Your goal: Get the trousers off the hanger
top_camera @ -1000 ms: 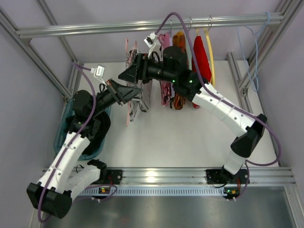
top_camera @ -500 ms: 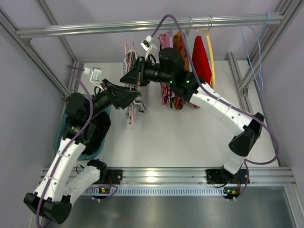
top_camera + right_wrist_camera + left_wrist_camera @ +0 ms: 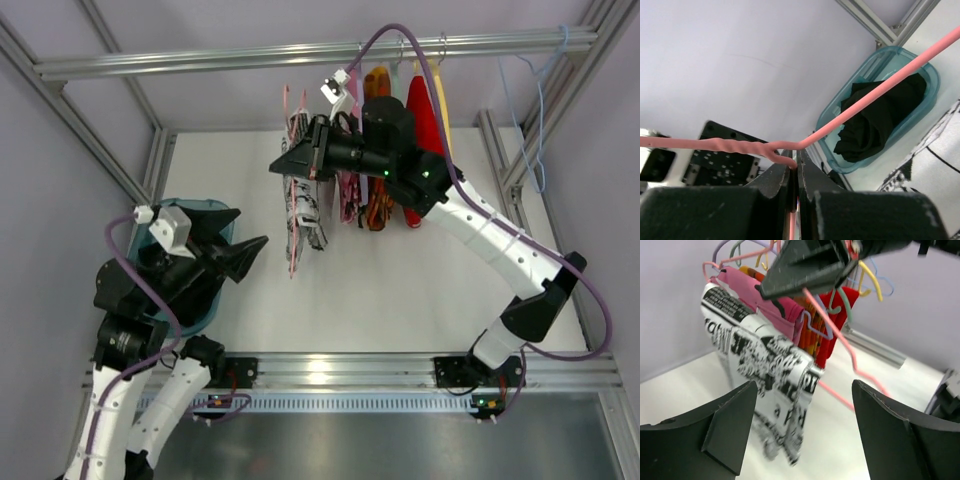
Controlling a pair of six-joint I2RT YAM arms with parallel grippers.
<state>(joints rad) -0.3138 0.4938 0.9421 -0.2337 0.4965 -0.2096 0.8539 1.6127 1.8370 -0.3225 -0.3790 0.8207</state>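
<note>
Hanging draped on the hanger (image 3: 875,92), the trousers (image 3: 303,205) droop in a crumpled, newsprint-covered bundle, one thin pink run of wire showing along their edge; directly above the trousers the right gripper (image 3: 795,167) has its jaws clenched on the hanger's twisted neck, just where the wire bends away. To the right of the trousers and close against them sits the pink floral garment (image 3: 765,300), then an orange patterned piece and a red garment (image 3: 425,125) - all strung from the rail (image 3: 200,60) that runs behind the trousers. Below and to the left of the trousers, well apart from them, the left gripper (image 3: 252,250) points their way with its jaws spread wide and nothing between them; farther left of the trousers a teal bin (image 3: 215,207) holds the black cloth (image 3: 880,117). Beneath the trousers lies the white table (image 3: 400,290).
</note>
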